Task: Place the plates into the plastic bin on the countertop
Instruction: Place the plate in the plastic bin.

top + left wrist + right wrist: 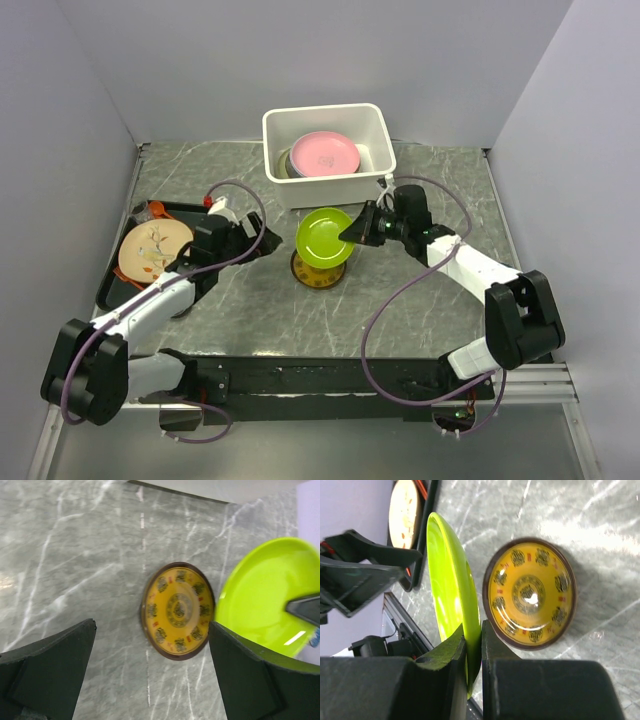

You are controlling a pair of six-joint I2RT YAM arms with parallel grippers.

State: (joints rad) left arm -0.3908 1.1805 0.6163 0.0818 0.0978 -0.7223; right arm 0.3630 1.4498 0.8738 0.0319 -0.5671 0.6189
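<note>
A lime green plate [324, 236] hangs tilted above the countertop [250, 310], over a yellow plate with a brown rim [318, 272]. My right gripper [358, 232] is shut on the lime plate's right rim; in the right wrist view the gripper [481, 630] pinches the lime plate [447, 580] edge-on, beside the yellow plate [530, 592]. The white plastic bin [320, 190] stands behind, with a pink plate [324, 155] in it. My left gripper [258, 238] is open and empty to the left; the left wrist view shows the gripper [150, 680] short of the yellow plate [177, 610] and the lime plate [265, 595].
A flat black tray [115, 285] at the left holds a peach flower-patterned plate [153, 250], right beside my left arm. White walls close the back and both sides. Purple cables loop off both arms over the countertop.
</note>
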